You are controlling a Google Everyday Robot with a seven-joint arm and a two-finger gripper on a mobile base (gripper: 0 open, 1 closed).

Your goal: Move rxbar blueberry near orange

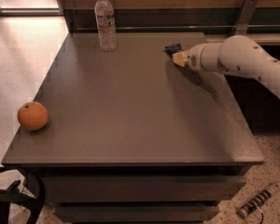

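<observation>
Up at about one o'clock on the table (130,120), we see the rxbar blueberry (173,47) lying flat, with the gripper (179,59) just beside it, reaching in from three o'clock; whether that gripper is open or closed we cannot tell. The orange (32,116) sits well apart at eight o'clock by the left edge, and a water bottle (106,22) stands at eleven.

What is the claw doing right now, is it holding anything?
Claw: at the far right of the table, beside the rxbar blueberry; whether open or closed, and whether holding, cannot be told.
</observation>
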